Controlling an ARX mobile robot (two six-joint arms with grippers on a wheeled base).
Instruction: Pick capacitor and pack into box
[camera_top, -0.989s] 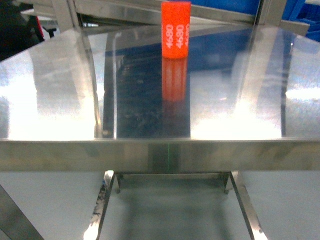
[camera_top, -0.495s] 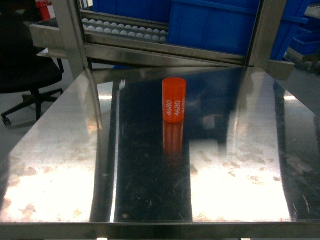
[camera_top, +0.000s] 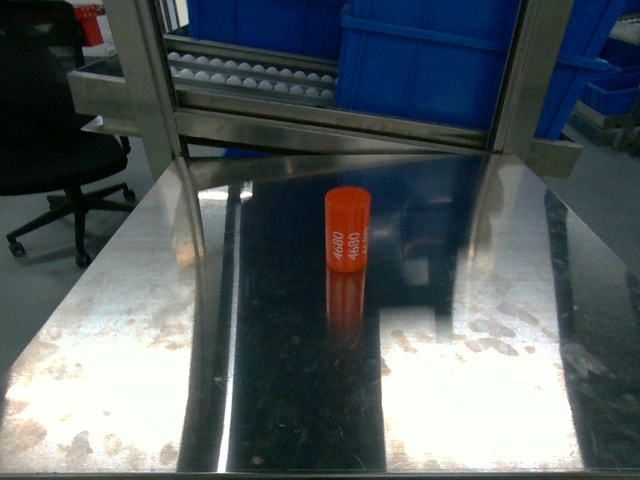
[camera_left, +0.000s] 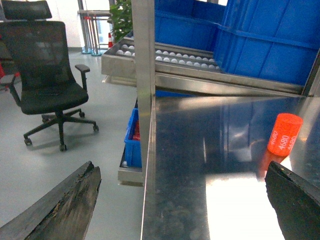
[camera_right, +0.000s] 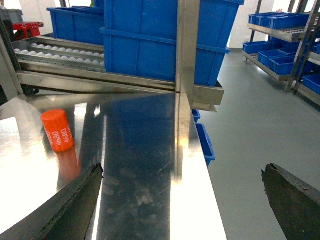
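The capacitor (camera_top: 347, 230) is an orange cylinder marked 4680, standing upright near the middle of the shiny steel table (camera_top: 480, 380). In the left wrist view the capacitor (camera_left: 285, 134) stands ahead to the right, just beyond the right finger. The left gripper (camera_left: 181, 172) is open over the table's left edge and holds nothing. The right wrist view has the capacitor (camera_right: 57, 130) far left. The right gripper (camera_right: 183, 169) is open over the table's right edge, also with nothing in it. Neither gripper shows in the head view. The box is out of view.
Blue plastic bins (camera_top: 430, 60) and a roller track (camera_top: 250, 65) sit on a rack behind the table, framed by steel uprights (camera_top: 145, 90). A black office chair (camera_left: 45, 75) stands on the floor to the left. More blue bins (camera_right: 280, 55) fill shelves at the far right.
The head view has risen from table-edge level to looking down on the tabletop. The capacitor keeps its spot on the table.
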